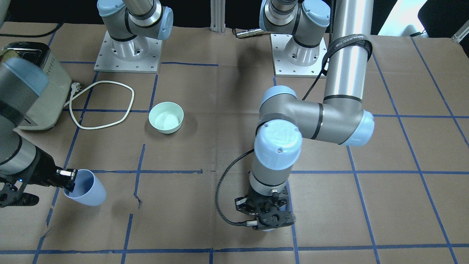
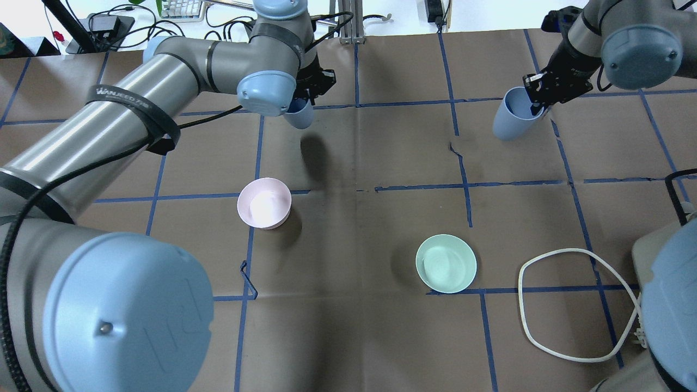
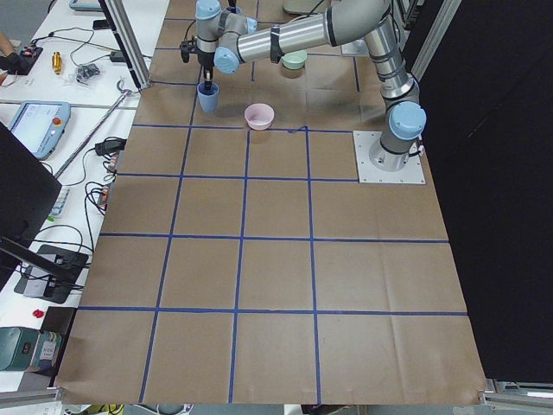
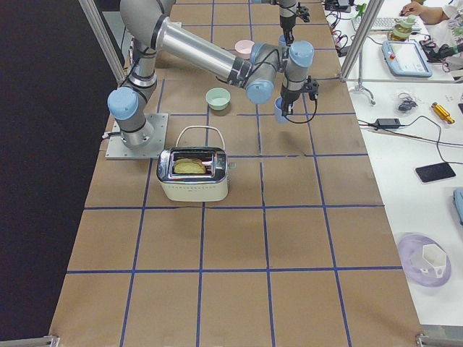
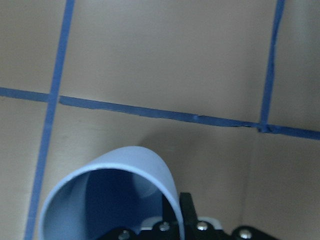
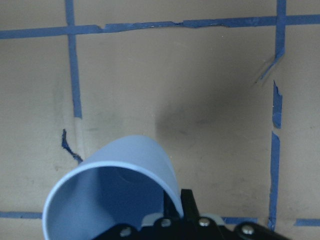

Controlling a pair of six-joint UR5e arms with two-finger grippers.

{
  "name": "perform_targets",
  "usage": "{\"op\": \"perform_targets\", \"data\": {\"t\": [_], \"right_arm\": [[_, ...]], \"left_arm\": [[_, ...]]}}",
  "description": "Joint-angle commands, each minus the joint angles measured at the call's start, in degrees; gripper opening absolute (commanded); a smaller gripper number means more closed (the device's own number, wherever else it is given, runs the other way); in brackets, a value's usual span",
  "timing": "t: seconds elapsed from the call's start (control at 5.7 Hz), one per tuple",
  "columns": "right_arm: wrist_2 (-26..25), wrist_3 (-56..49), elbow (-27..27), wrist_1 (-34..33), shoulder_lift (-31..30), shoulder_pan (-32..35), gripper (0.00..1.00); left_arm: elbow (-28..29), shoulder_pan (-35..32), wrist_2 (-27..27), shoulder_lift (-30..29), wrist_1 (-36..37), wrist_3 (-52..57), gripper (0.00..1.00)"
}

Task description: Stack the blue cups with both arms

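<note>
Two pale blue cups are each held by an arm. My left gripper (image 2: 305, 97) is shut on the rim of one blue cup (image 2: 300, 113), holding it above the table near the middle. This cup fills the bottom of the left wrist view (image 5: 115, 195), and in the front view it is almost hidden under the gripper (image 1: 266, 220). My right gripper (image 2: 536, 102) is shut on the rim of the other blue cup (image 2: 511, 117), which is tilted and held off the table at the far right. This cup also shows in the front view (image 1: 86, 189) and in the right wrist view (image 6: 115, 192).
A pale pink bowl (image 2: 264, 202) and a mint-green bowl (image 2: 446, 263) stand between the arms and the robot's base. A toaster (image 1: 36, 91) with a looped white cord (image 2: 572, 305) sits on the robot's right side. Blue tape lines grid the brown table.
</note>
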Motion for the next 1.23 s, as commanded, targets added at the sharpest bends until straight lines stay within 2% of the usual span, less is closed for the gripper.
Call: {"op": "perform_targets", "data": {"t": [0.0, 0.35, 0.53, 0.7, 0.88, 1.05], "right_arm": [[-3.33, 0.10, -3.72, 12.53, -8.94, 0.38, 0.07], [-2.49, 0.01, -2.76, 12.05, -9.42, 0.39, 0.07], [-2.39, -0.08, -2.67, 12.04, -9.33, 0.39, 0.07], [-2.39, -0.08, -2.06, 11.78, -9.24, 0.39, 0.07], [-2.39, -0.16, -0.75, 11.43, -9.59, 0.39, 0.07], [-2.39, -0.16, -0.56, 11.34, -9.68, 0.39, 0.07]], "left_arm": [[1.59, -5.12, -0.32, -2.01, 1.14, -1.88, 0.02], [0.19, -5.49, -0.32, -2.10, 0.78, -1.79, 0.06], [-0.95, -6.27, -0.58, -2.19, 0.78, -1.79, 0.13], [-1.05, -6.98, -0.50, -2.19, 0.78, -1.79, 0.28], [-1.05, -6.98, -0.32, -2.19, 0.96, -1.79, 0.98], [-1.05, -6.99, -0.41, -0.88, 0.87, -1.53, 0.99]]}}
